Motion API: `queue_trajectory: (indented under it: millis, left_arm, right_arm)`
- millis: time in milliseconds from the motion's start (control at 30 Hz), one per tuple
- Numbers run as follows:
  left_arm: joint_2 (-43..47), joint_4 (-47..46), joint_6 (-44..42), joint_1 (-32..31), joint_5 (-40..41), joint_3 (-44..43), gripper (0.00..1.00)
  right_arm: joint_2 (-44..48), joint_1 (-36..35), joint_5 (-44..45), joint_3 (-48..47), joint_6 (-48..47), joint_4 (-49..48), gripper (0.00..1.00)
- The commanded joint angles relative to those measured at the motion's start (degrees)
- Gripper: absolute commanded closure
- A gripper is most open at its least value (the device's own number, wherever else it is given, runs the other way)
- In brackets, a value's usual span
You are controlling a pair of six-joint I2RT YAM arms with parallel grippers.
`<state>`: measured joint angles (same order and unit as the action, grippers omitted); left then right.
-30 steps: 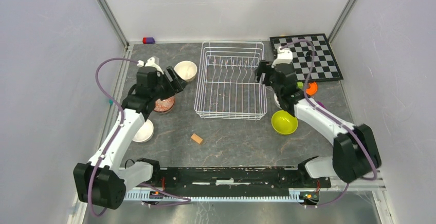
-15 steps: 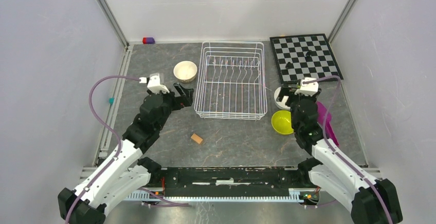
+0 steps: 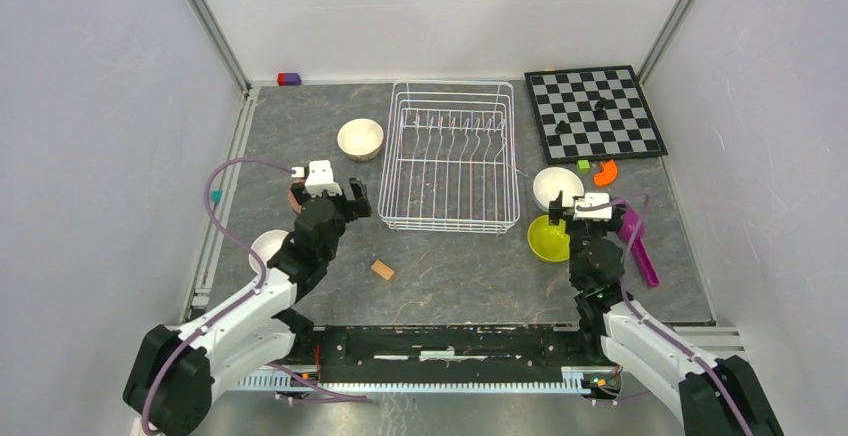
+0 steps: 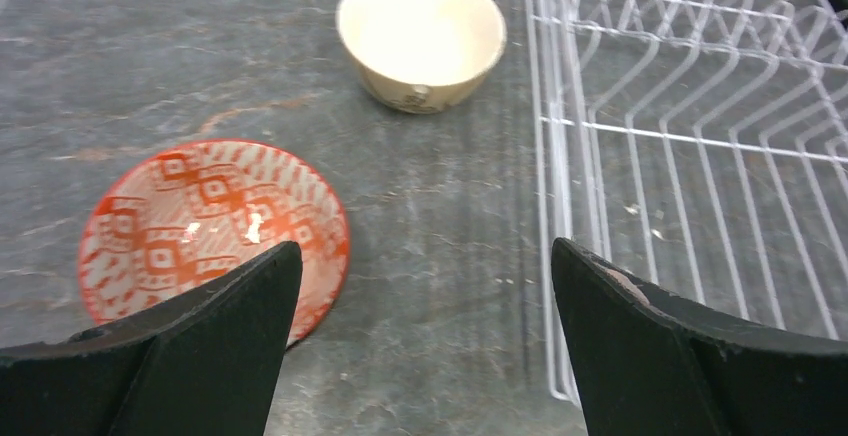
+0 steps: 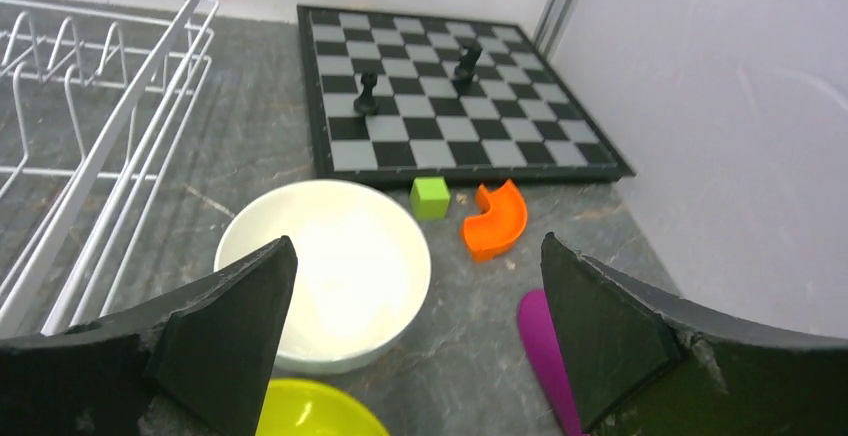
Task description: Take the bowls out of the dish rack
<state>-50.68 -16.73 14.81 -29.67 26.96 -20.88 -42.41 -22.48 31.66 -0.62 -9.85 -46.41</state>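
Bowls point(image 3: 360, 139) beside dish rack point(image 3: 449, 156); left gripper point(image 4: 425, 251), right gripper point(image 5: 418, 244) spread wide, holding nothing

Non-task items: b/w chessboard point(image 3: 594, 111) lay flat in far-right corner of the dark marbled tabletop point(image 3: 450, 266), w/ 2 dark chess pcs point(image 5: 368, 93) upright on it, one nearer the board's front-left, the other approx mid-board. Just off the board's near edge sat a small green cube point(image 5: 430, 198) and an orange curved block point(image 5: 494, 221), side by side w/ a small gap. Purple scoop point(image 3: 636, 246) lay nearer the front on the right side, long axis angled. Tan block point(image 3: 382, 270) lay alone approx centre-front. Small red/blue block point(image 3: 288, 79) sat at the back wall, far-left corner.
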Motion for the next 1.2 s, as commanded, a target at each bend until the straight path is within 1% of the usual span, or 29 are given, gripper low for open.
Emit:
queue_trajectory:
  millis: [0, 100, 167, 233, 333, 367, 433, 500, 533, 567, 633, 733, 767, 833, 1000, 1100, 1167]
  left_arm:
    - [-0.2, -10.3, -7.1, 1.5, 10.9, 2.1, 0.00]
    - [-1.1, -14.8, -8.3, 2.7, 14.7, 5.1, 0.00]
    - [-2.7, -17.7, -9.0, 3.4, 15.0, 5.9, 0.00]
    - [-4.7, -18.1, -10.5, 4.1, 14.6, 5.1, 0.00]
    - [-8.9, -23.0, -14.6, 4.6, 14.9, 5.7, 0.00]
    - [-10.1, -25.3, -14.7, 5.1, 15.1, 6.6, 0.00]
    - [-12.9, -29.2, -14.0, 7.1, 13.1, 8.1, 0.00]
    - [-15.1, -30.2, -12.4, 9.6, 10.2, 8.4, 0.00]
    - [-15.8, -30.2, -11.6, 10.6, 9.4, 8.3, 0.00]
    - [-16.4, -30.2, -11.1, 11.2, 8.1, 8.3, 0.00]
    - [-17.7, -32.0, -10.3, 12.7, 6.8, 8.9, 0.00]
    - [-18.4, -33.1, -10.5, 13.6, 6.6, 8.8, 0.00]
    - [-18.8, -33.8, -10.6, 13.8, 6.5, 8.7, 0.00]
    - [-19.8, -34.7, -11.8, 14.1, 6.2, 8.4, 0.00]
    - [-22.3, -36.6, -15.5, 14.8, 2.2, 7.4, 0.00]
    - [-23.2, -37.9, -17.1, 16.6, -1.7, 7.3, 0.04]
    - [-24.9, -42.5, -17.8, 17.5, -4.2, 8.9, 0.06]
  right_arm:
    - [-1.9, 0.2, 0.6, 4.8, -7.6, -10.5, 0.02]
    - [-7.1, 2.4, -0.6, 4.1, -7.7, -11.2, 0.03]
    - [-11.7, 4.4, -2.3, 4.3, -6.8, -13.3, 0.05]
    - [-15.6, 5.7, -2.7, 5.4, -5.7, -17.3, 0.06]
    - [-21.8, 7.1, -1.6, 7.9, -3.6, -26.7, 0.05]
    - [-23.7, 7.4, -1.8, 8.4, -4.5, -30.0, 0.05]
    - [-27.6, 7.6, -0.8, 8.3, -5.4, -34.8, 0.05]
    - [-31.4, 7.9, 0.6, 8.3, -4.7, -37.1, 0.02]
    - [-33.6, 8.0, 1.8, 9.2, -4.2, -41.2, 0.02]
    - [-36.1, 8.2, 2.6, 10.6, -4.0, -47.2, 0.02]
    - [-39.9, 8.6, 1.1, 12.3, -4.8, -54.2, 0.03]
    - [-37.9, 8.6, -0.2, 9.8, -4.4, -46.1, 0.03]
    - [-38.3, 8.7, -0.2, 8.9, -4.3, -45.0, 0.02]
    - [-38.0, 9.0, -0.7, 9.0, -4.1, -44.5, 0.02]
    - [-38.2, 9.0, -0.6, 8.7, -4.1, -44.2, 0.02]
    - [-38.1, 9.1, -0.6, 8.8, -4.0, -44.4, 0.02]
    - [-38.0, 9.2, -0.5, 9.1, -3.9, -44.6, 0.02]
